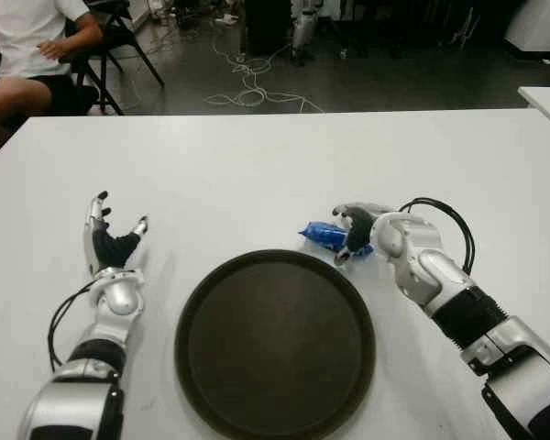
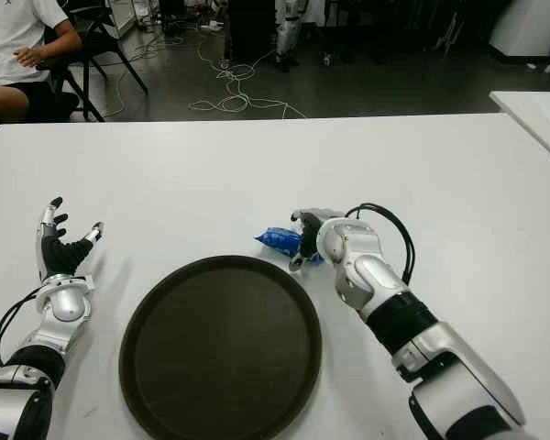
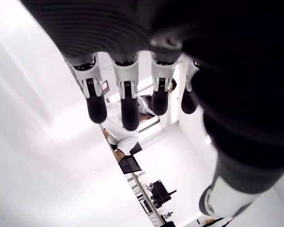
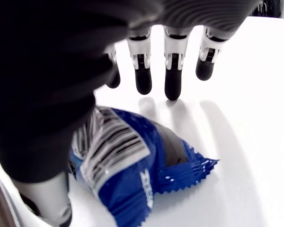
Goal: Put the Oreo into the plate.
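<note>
While its fingers (image 4: 173, 82) spread, the right hand (image 1: 359, 231) arches over the Oreo (image 4: 132, 165).

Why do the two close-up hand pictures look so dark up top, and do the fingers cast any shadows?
Right wrist view: the right hand itself fills the top as a dark, blurred mass; its fingertips throw soft shadows on the white table above the blue Oreo packet. Left wrist view: the open left hand looms dark likewise.
</note>
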